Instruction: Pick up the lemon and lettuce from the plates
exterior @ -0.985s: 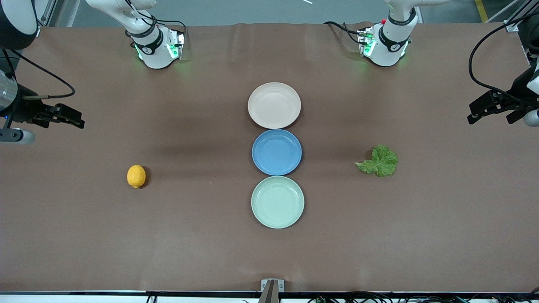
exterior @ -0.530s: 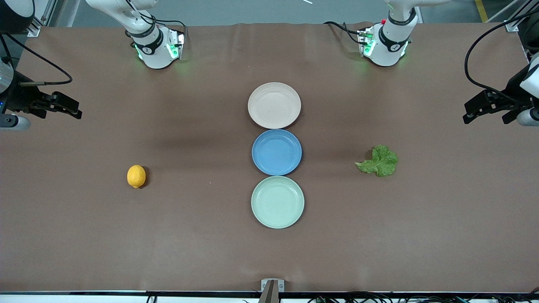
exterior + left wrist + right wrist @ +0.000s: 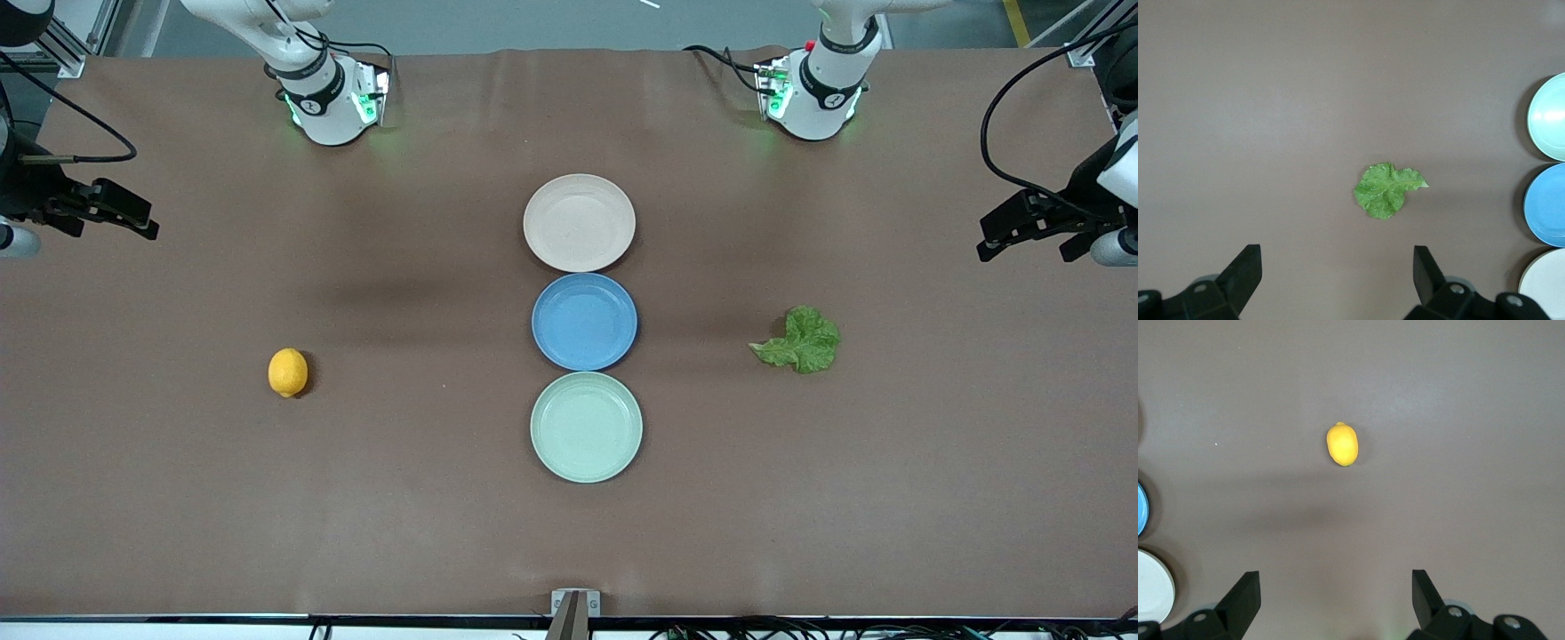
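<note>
The lemon (image 3: pixel 287 372) lies on the bare table toward the right arm's end, on no plate; it also shows in the right wrist view (image 3: pixel 1342 444). The lettuce (image 3: pixel 800 340) lies on the bare table toward the left arm's end, and shows in the left wrist view (image 3: pixel 1387 190). The beige plate (image 3: pixel 579 222) and the mint green plate (image 3: pixel 586 428) stand empty in the middle. My right gripper (image 3: pixel 142 224) is open and empty, high over the table's end. My left gripper (image 3: pixel 996 240) is open and empty over the other end. Both are well apart from the lemon and the lettuce.
A blue plate (image 3: pixel 584 321) sits empty between the beige and mint plates, touching both. The three form a row down the table's middle. The two arm bases (image 3: pixel 329 107) (image 3: pixel 813 98) stand at the table's edge farthest from the front camera.
My right gripper has drawn back toward the bases' edge of the table, still open. My left gripper has hardly moved. The lemon, lettuce and plates have not moved.
</note>
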